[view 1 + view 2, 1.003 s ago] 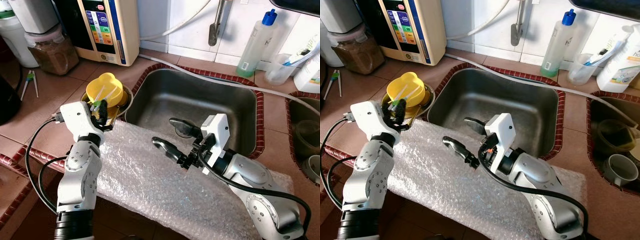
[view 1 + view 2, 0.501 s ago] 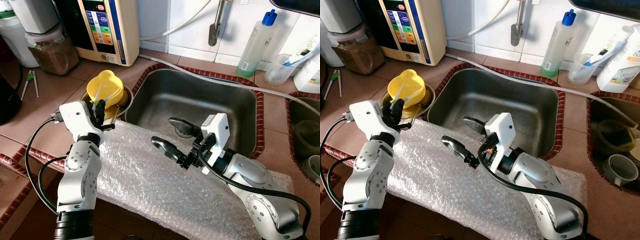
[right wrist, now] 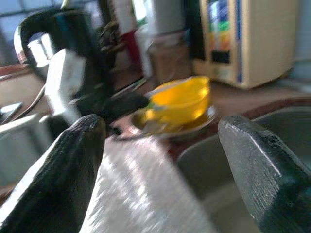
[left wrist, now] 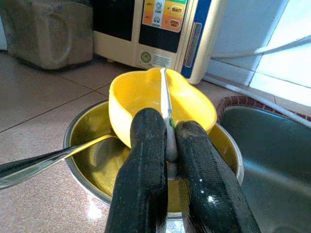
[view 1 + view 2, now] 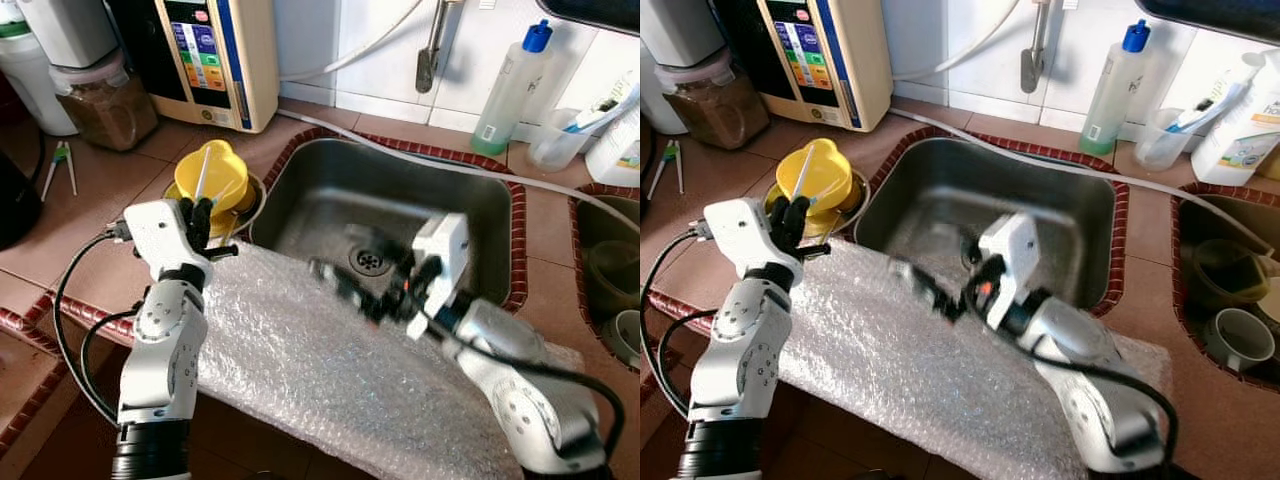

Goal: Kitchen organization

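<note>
Utensil [image 4: 164, 104], thin and pale with a flat, narrow shaft, stands pinched between the 2 black fingers of the left gripper [image 4: 170, 160], its upper end rising against the yellow bowl [image 4: 146, 99] that sits inside a steel bowl [image 4: 80, 141] on the tiled surface [image 5: 110, 190] just left of the sink [image 5: 400, 200]. A metal spoon handle [image 4: 53, 158] leans out over the steel bowl's rim. The utensil looks light and stiff but slippery and slim, so it could easily twist or slide within the pads; a hold low on the shaft, as here, leaves the long end free to swing, and a grasp nearer the middle would probably steady it. The right gripper [image 3: 160, 160] hovers over the sheet of bubble wrap [image 5: 330, 370] at the sink's front edge, fingers spread wide and empty, blurred in the head views. The bubble wrap is soft and springy, so anything set on it may rock or roll. A water dispenser [image 5: 215, 55] and a soap bottle [image 5: 512, 85] stand along the wall
</note>
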Robot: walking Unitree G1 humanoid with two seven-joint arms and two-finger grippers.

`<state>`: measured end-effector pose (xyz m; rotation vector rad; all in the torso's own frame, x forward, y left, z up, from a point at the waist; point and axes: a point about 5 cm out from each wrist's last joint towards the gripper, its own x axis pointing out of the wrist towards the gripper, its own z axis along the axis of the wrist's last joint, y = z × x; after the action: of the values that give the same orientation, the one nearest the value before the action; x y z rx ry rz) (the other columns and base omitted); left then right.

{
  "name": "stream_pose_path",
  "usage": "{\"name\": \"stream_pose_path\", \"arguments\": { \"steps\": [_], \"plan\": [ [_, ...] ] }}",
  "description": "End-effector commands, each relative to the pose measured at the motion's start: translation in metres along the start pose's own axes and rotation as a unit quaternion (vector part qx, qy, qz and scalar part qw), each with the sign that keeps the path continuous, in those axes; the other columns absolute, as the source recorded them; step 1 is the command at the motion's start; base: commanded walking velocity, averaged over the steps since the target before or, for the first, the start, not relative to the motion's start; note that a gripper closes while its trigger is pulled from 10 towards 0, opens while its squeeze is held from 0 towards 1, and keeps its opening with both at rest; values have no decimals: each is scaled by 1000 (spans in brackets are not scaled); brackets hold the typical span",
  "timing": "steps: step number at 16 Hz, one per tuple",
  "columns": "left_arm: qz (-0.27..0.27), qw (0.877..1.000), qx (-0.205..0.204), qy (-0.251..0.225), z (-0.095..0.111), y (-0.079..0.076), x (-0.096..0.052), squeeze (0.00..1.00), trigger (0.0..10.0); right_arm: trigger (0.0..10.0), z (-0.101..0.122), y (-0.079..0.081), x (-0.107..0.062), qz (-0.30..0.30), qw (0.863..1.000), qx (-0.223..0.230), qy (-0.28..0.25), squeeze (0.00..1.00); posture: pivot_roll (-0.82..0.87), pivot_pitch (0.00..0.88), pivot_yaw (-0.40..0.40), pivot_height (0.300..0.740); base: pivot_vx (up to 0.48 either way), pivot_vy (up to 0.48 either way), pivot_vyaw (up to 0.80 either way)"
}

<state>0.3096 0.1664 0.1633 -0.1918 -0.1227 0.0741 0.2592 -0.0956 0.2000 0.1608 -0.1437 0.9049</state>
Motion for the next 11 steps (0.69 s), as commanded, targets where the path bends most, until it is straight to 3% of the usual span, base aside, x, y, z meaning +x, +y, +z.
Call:
{"name": "stream_pose_path", "arguments": {
  "steps": [1,3,5,10,11],
  "plan": [
    [9,1000,5,-5,2,3,-1,0,0,10000,10,-7,1,-27,999,-8,-24,0,-79,105,33,740,0,0,0],
    [11,1000,7,-8,3,4,-1,0,0,10000,33,-20,4,-76,994,9,-83,0,-80,106,31,740,0,0,0],
    [13,1000,8,-11,3,3,-1,0,0,10000,39,-25,4,-87,991,22,-99,0,-82,107,31,740,0,0,0],
    [-18,998,32,-44,13,-5,-2,0,0,10000,25,-24,3,-85,994,9,-62,0,-77,111,27,740,0,0,0],
    [-28,997,43,-56,18,-6,0,0,0,10000,17,-23,4,-80,996,-1,-26,0,-76,113,26,740,0,0,0]
  ]
}}
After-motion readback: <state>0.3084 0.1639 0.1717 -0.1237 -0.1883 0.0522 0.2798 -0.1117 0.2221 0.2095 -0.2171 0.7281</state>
